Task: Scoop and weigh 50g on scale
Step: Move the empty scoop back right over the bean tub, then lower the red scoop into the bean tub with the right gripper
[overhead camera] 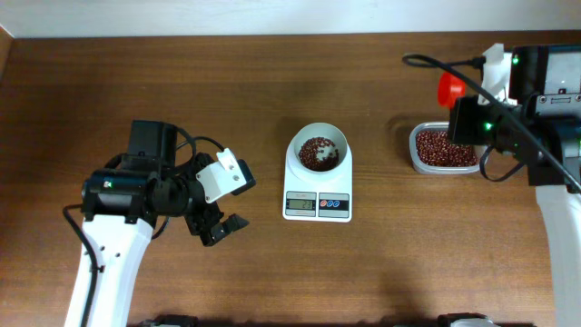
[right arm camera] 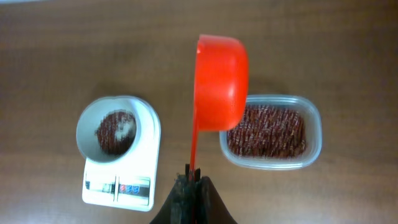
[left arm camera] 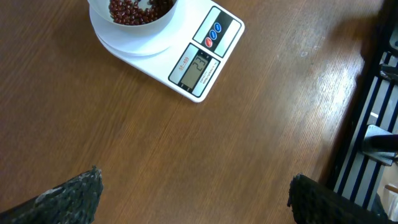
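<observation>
Status: small white rectangular digital scale sits mid-bench, with its grey display and red/blue buttons on the arms' side. Digits read about 23. A round white bowl sits on its platform and holds a shallow pile of small dark-red beans. All of it is on the brown wooden bench.

The right gripper is clamped together on the thin handle of a red plastic measuring scoop. The scoop cup is held above the bench between the scale and a clear rounded-rectangle plastic tub. In the right wrist view it overlaps the tub's left rim. Only the cup's outer shell faces that camera, so I can't tell if it's loaded. The tub sits right of the scale, apart from it, part-filled with the same red beans.

The left gripper hovers over bare bench left of the scale, not touching it. Its fingers are spread wide and hold nothing. In the left wrist view the scale is at the top edge, with the bowl partly cropped.
</observation>
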